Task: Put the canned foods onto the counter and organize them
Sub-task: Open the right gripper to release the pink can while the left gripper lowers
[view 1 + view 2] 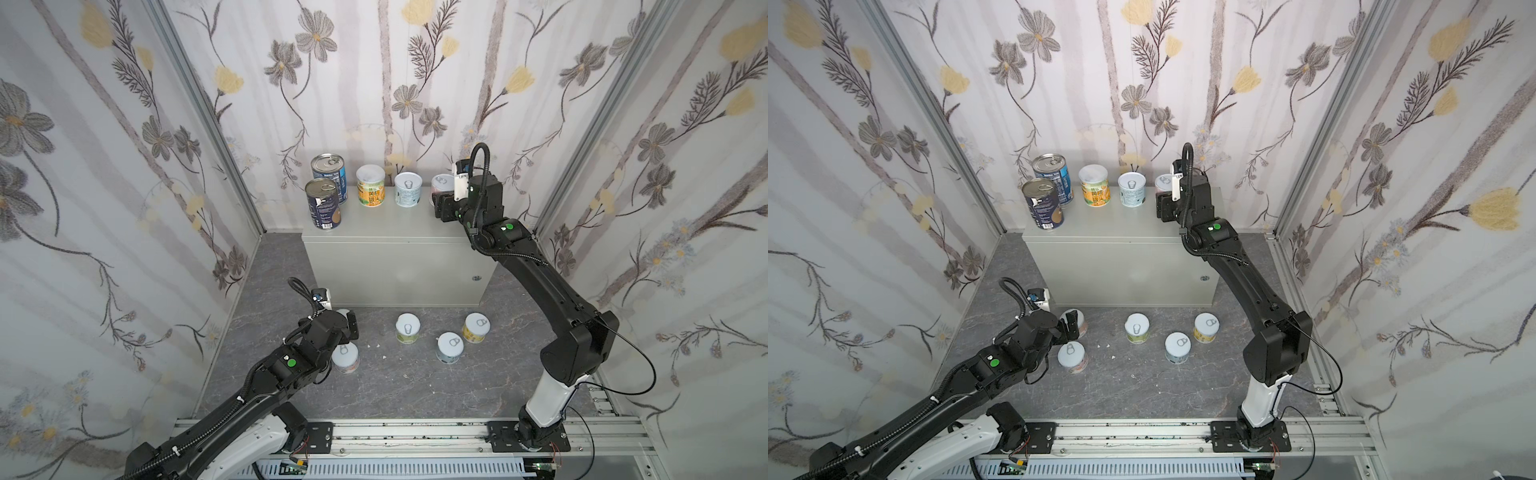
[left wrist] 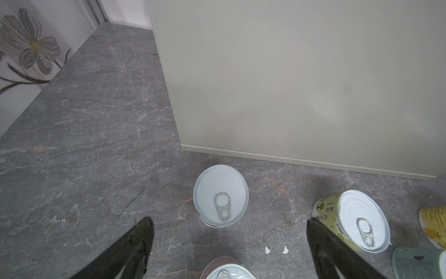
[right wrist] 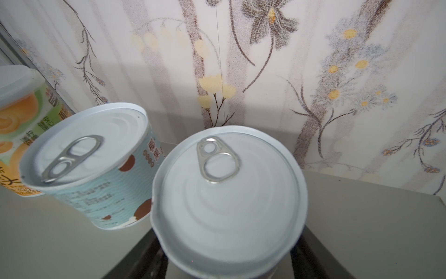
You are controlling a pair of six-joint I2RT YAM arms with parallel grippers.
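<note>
Cans are my job: all ten must end up in neat order on the counter (image 1: 399, 222), the big grey box at the far end. Five are up there so far. Two tall dark-blue cans (image 1: 324, 208) stand at the far left, one behind the other. Next in the back row come an orange-label can (image 1: 370, 192) and a pale blue can (image 1: 408, 191).

My right claw (image 1: 441, 204) is part open round a fifth can (image 3: 229, 193), a short one with a white lid. It sits at the right end of that row, just beside the pale blue one. I think its bottom is on the counter or very nearly there (my claw hides it, so I can't be sure). So the step in hand looks like setting this can down in line. Next that claw should let go gently and back away toward the near side without bumping the neighbour.

My left claw (image 2: 229, 224) is spread wide open and holds nothing. It hangs low over the dark floor (image 1: 395, 386) at the near left. A white-lid can (image 2: 220, 195) stands just ahead of it, close to the counter's front, and another can (image 1: 345, 359) stands under my wrist. A green can (image 1: 407, 329), a blue can (image 1: 450, 348) and a yellow can (image 1: 476, 328) wait further right. To grab the white-lid can, my left claw needs to drop round its sides, then close.
</note>
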